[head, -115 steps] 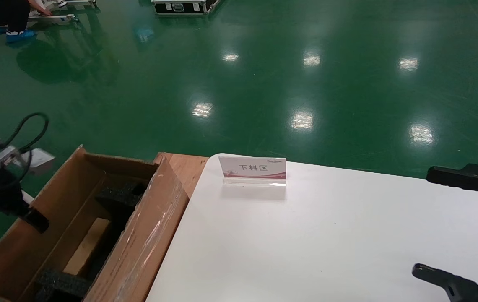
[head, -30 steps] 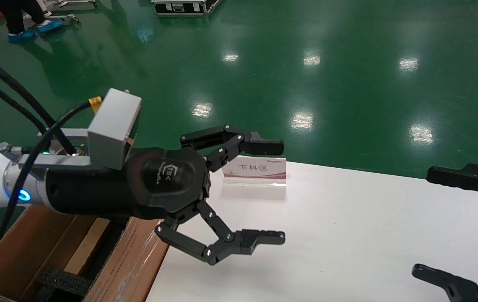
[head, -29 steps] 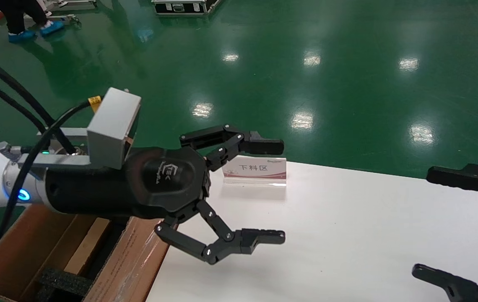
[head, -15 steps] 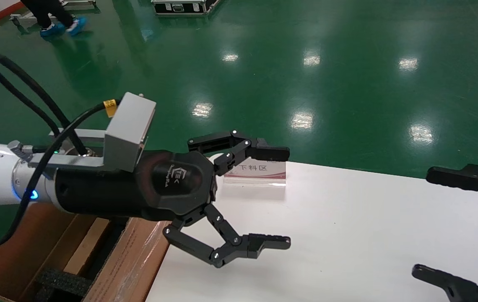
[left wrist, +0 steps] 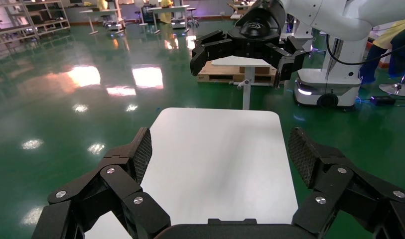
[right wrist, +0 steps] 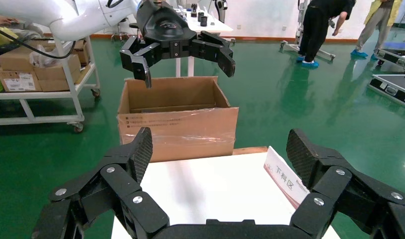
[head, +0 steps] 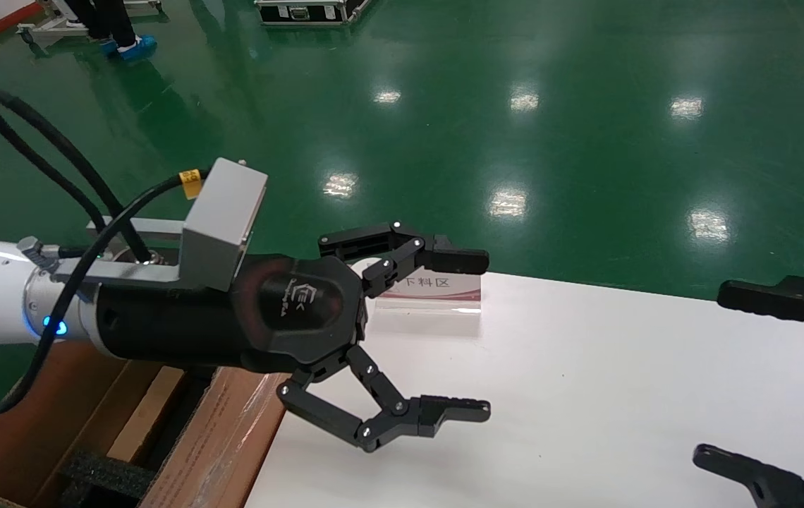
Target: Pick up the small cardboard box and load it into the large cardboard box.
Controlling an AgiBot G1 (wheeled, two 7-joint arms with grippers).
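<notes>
I'm seeing the small cardboard box lying flat inside the large cardboard box, between black foam blocks, its long axis running along the carton's length, away from me. My left claw is hovering spread wide over the white surface, beside the carton. Right claw is hovering spread over the surface's right side, empty too.
</notes>
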